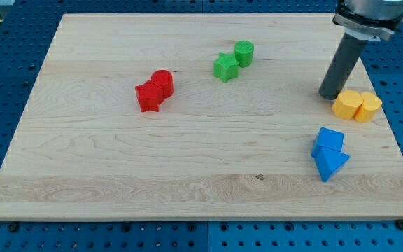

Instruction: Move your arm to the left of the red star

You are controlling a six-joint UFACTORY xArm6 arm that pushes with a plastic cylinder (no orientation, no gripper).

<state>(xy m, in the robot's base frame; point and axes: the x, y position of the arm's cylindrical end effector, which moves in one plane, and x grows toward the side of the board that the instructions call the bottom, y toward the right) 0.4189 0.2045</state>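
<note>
The red star point(147, 96) lies left of the board's centre, touching a red cylinder point(162, 82) at its upper right. My tip point(329, 94) rests on the board at the view's right, far to the right of the red star, just left of a yellow block pair point(356, 106) and nearly touching it.
A green star point(225, 67) and a green cylinder point(243, 52) sit together near the top centre. Two blue blocks point(329, 153) lie at the lower right, below my tip. The wooden board point(82, 175) lies on a blue perforated table.
</note>
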